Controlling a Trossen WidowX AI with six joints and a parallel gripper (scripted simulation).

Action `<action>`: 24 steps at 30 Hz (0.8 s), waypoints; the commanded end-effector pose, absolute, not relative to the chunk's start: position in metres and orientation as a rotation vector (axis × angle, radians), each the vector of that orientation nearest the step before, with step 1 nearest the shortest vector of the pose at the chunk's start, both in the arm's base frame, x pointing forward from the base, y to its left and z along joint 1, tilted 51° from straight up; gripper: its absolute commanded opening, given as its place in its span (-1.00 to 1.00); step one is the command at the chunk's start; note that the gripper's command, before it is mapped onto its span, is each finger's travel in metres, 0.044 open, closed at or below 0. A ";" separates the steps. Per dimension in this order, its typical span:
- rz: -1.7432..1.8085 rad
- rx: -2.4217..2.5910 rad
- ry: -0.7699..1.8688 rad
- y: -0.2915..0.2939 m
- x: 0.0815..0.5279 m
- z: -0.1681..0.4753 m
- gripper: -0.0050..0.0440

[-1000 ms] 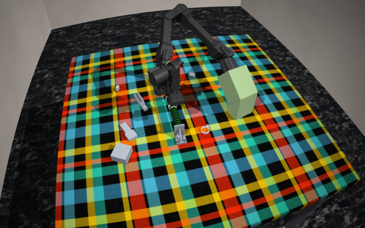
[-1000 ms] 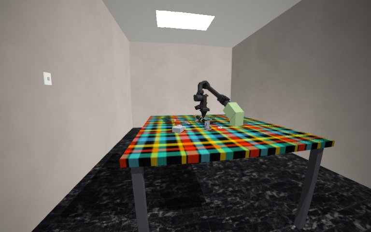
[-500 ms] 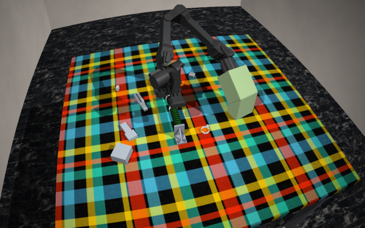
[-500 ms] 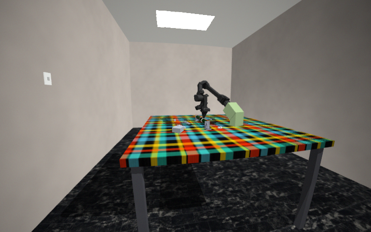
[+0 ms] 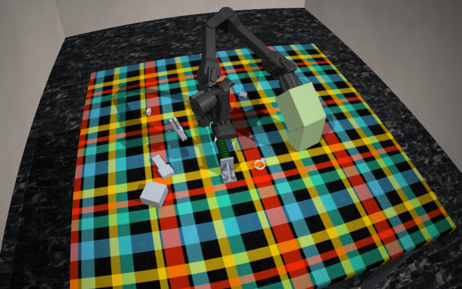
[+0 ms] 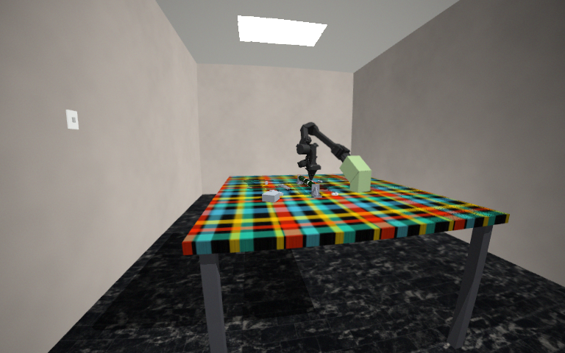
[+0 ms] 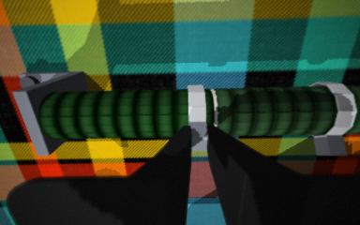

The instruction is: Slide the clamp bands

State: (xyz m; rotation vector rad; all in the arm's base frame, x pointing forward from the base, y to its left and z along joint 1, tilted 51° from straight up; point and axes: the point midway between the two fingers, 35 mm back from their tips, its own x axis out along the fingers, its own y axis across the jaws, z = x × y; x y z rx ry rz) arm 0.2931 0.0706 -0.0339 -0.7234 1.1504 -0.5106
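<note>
A green ribbed hose [image 7: 117, 114] [image 5: 222, 148] [image 6: 305, 180] lies level across the wrist view, its left end in a grey stand [image 7: 29, 110] [image 5: 227, 169] [image 6: 315, 190]. My gripper [image 7: 198, 132] [image 5: 222, 132] [image 6: 312, 172] is shut on a steel clamp band [image 7: 197, 109] near the middle of the hose, pinching its lower tab. A thin pale line [image 7: 214, 108] circles the hose just right of that band. The second steel band [image 7: 341, 112] sits far right on the hose. In the top and exterior views the gripper hides both bands.
A large pale green box [image 5: 303, 114] [image 6: 356, 172] stands right of the arm. A pale grey ring [image 5: 259, 164] lies right of the stand. Grey blocks [image 5: 154, 194] [image 5: 162, 166] [image 6: 271, 195], a grey bar [image 5: 178, 128] and two small cubes [image 5: 148, 111] [image 5: 242, 94] lie around.
</note>
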 end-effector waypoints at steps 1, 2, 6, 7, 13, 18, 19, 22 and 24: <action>-0.510 -0.722 1.154 0.076 0.293 -0.040 -0.80; -0.510 -0.722 1.154 0.076 0.293 -0.040 -0.80; -0.510 -0.722 1.154 0.079 0.293 -0.043 -0.80; -0.510 -0.722 1.154 0.080 0.293 -0.044 -0.80; -0.509 -0.722 1.154 0.082 0.293 -0.047 -0.80; -0.510 -0.722 1.154 0.086 0.293 -0.051 -0.80; -0.510 -0.722 1.154 0.087 0.293 -0.052 -0.80; -0.510 -0.722 1.154 0.087 0.293 -0.052 -0.80; -0.510 -0.722 1.154 0.087 0.293 -0.052 -0.80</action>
